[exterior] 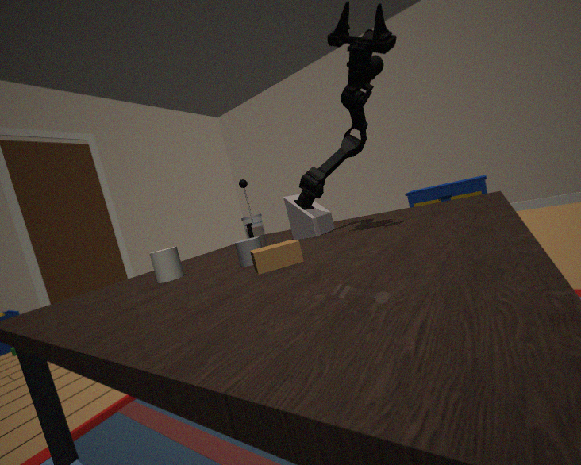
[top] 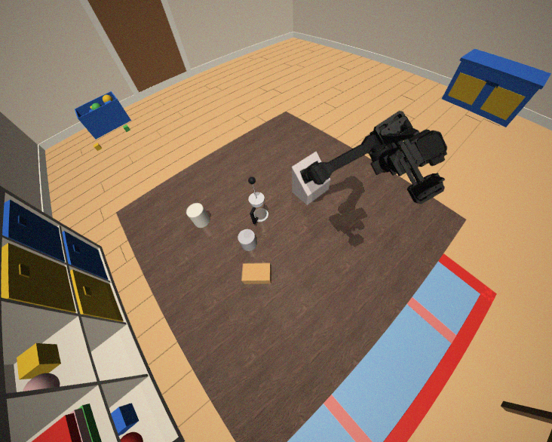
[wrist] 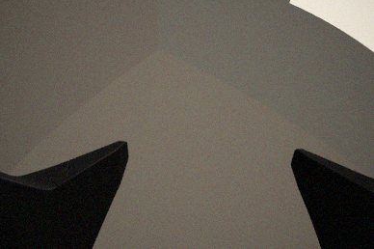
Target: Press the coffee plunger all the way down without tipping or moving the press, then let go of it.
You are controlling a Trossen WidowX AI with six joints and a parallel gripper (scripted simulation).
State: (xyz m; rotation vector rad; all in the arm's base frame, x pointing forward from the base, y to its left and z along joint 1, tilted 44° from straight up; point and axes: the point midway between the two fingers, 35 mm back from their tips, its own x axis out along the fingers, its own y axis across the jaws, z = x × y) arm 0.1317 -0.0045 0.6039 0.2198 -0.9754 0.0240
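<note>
The coffee press [top: 260,214] [exterior: 258,231] stands upright on the table, a clear body with a pale lid and a black handle. Its plunger's black knob [top: 252,180] [exterior: 242,183] is high above the lid on a thin, raised rod. My gripper [exterior: 363,5] [wrist: 214,155] is open and empty. It points upward, far above the table and well away from the press, to its right in the exterior view. The wrist view shows only walls, ceiling and a bright panel past the fingers; the press is not in it.
A pale angular block [top: 308,192] [exterior: 302,225] sits at the arm's base, right of the press. A white cylinder [top: 198,216] [exterior: 167,264], a grey cylinder [top: 246,240] [exterior: 246,252] and a tan block [top: 256,272] [exterior: 278,256] stand on the dark table [top: 314,304] [exterior: 381,350].
</note>
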